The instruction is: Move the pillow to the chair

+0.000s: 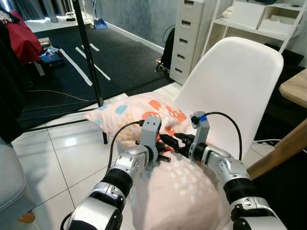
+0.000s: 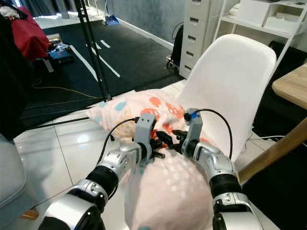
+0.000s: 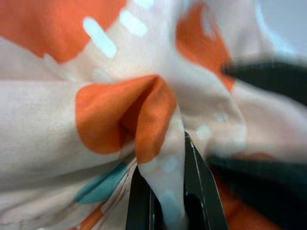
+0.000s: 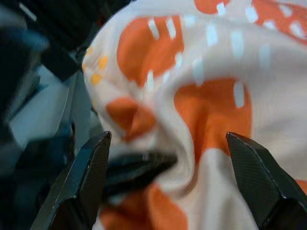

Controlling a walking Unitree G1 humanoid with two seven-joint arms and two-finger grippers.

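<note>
The pale pink pillow [image 1: 144, 112], with orange and teal patches, lies across the seat of the white chair [image 1: 235, 81] and bulges toward me between my arms. My left gripper [image 1: 164, 155] is on top of the pillow. In the left wrist view the left gripper [image 3: 175, 211] is shut, pinching a fold of the pillow fabric [image 3: 158, 158]. My right gripper [image 1: 175, 141] meets it from the right. In the right wrist view it [image 4: 170, 182] stands open, its fingers [image 4: 84, 182] wide apart against the pillow [image 4: 211, 110].
A black stand pole [image 1: 91, 62] rises just left of the pillow. Behind the chair are a white drawer unit [image 1: 192, 33] and a shelf [image 1: 259, 21]. A wooden table [image 1: 295, 88] juts in at the right. A dark rug [image 1: 110, 57] lies beyond the tiles.
</note>
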